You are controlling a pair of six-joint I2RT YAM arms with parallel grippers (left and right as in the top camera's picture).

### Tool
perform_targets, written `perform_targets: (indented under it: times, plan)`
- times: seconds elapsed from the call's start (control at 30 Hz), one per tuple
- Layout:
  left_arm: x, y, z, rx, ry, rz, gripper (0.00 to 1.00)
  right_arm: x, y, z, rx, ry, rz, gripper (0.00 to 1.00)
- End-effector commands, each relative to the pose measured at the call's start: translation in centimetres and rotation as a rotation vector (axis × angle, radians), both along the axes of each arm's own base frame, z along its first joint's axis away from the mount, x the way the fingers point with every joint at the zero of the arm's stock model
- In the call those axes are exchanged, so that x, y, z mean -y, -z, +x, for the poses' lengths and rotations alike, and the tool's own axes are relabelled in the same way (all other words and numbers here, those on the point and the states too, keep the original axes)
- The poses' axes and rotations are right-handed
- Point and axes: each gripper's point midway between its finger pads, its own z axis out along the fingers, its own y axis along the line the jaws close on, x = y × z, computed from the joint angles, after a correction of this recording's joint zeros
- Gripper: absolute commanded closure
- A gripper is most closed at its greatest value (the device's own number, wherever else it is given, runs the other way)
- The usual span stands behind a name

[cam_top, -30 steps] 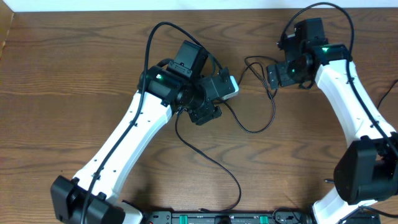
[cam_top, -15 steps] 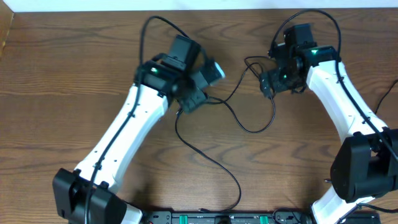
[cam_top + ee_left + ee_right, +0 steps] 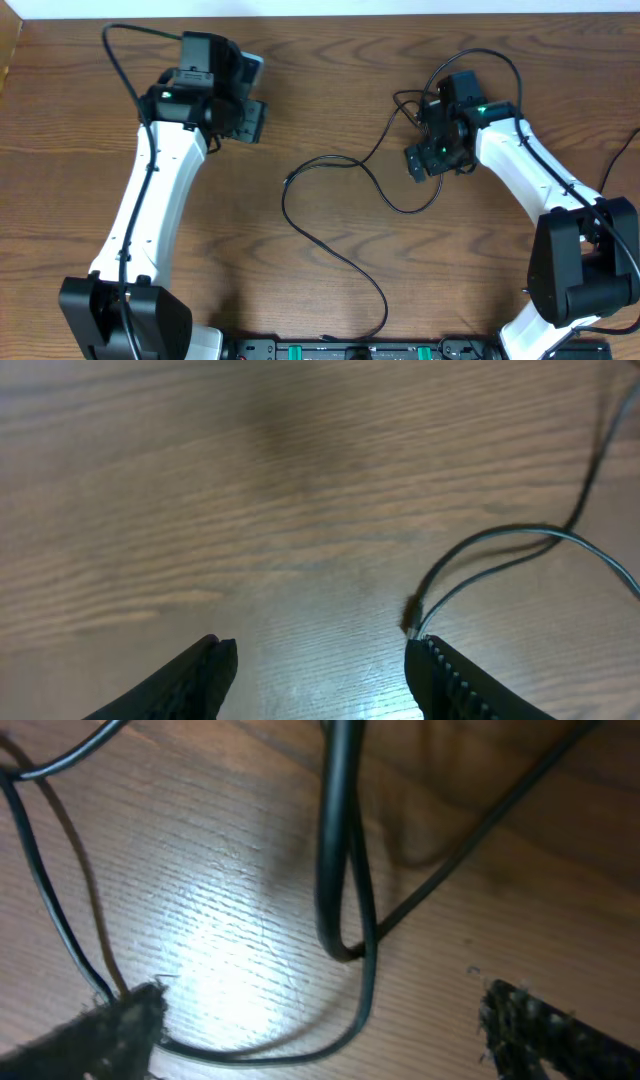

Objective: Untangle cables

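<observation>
**Right hand poised over the knot, left hand standing off**

The cables point(image 3: 335, 215) lie on the bare wooden surface point(image 3: 330, 80), and the knot of loops at their upper right end is the thing to steer by. From that knot one thin black strand runs down and left in a wide curve, ends in a small plug tip point(image 3: 413, 628) to the left of the knot, and another long run trails away from the knot toward the near edge of the surface.

The right hand point(image 3: 425, 160) sits right over the knot, its fingers spread wide with nothing between them. From its own camera a tight hairpin loop point(image 3: 342, 910) lies on the wood between the two fingertips, crossed by a second strand; whether the fingers touch the wood I cannot quite tell, the view being so close and dim.

The left hand point(image 3: 250, 120) hangs well to the left of the knot, partly open and empty, with the plug tip lying just ahead of its right fingertip.

To my eye the step in hand is picking a strand out of the knot. The next move calls for the right hand to close on that hairpin loop alone, not the crossing strand, and draw it away from the knot.
</observation>
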Motion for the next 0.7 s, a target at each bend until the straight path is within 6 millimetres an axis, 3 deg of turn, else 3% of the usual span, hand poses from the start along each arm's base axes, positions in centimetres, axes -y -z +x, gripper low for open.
perform_targets:
  times: [0.0, 0.07, 0.13, 0.2, 0.43, 0.47, 0.5, 0.53, 0.57, 0.6, 0.67]
  plan:
    - [-0.7, 0.0, 0.0, -0.01, -0.082, -0.029, 0.45, -0.6, 1.0, -0.8, -0.017, -0.027, 0.002, 0.21]
    - [-0.7, -0.1, 0.0, -0.004, -0.082, -0.031, 0.6, -0.8, 1.3, -0.8, -0.013, -0.031, 0.002, 0.59]
    - [-0.6, -0.2, -0.1, -0.004, -0.081, -0.033, 0.64, -1.0, 1.3, -0.7, -0.003, -0.033, 0.005, 0.82]
    - [-0.6, -0.2, -0.1, -0.005, -0.085, -0.037, 0.64, -1.2, 1.2, -0.5, 0.006, -0.035, 0.008, 0.98]
    - [-0.6, -0.1, -0.3, -0.017, -0.088, -0.041, 0.64, -2.3, 1.1, -0.4, 0.019, -0.059, 0.023, 0.99]
    - [-0.6, -0.1, -0.4, -0.018, -0.088, -0.04, 0.64, -2.4, 1.1, -0.5, 0.018, -0.061, 0.022, 0.95]
    - [-0.6, -0.1, -0.4, -0.02, -0.088, -0.04, 0.62, -2.4, 1.1, -0.5, 0.018, -0.064, 0.022, 0.74]
    - [-0.6, 0.0, -0.4, -0.021, -0.088, -0.04, 0.61, -2.5, 1.1, -0.5, 0.018, -0.066, 0.023, 0.59]
    - [-0.6, 0.0, -0.4, -0.022, -0.089, -0.04, 0.58, -2.7, 1.1, -0.6, 0.018, -0.071, 0.023, 0.21]
    - [-0.6, 0.0, -0.4, -0.021, -0.089, -0.04, 0.57, -2.9, 1.1, -0.6, 0.019, -0.075, 0.023, 0.04]
    - [-0.6, 0.0, -0.4, -0.021, -0.089, -0.04, 0.56, -3.0, 1.1, -0.5, 0.026, -0.079, 0.024, 0.01]
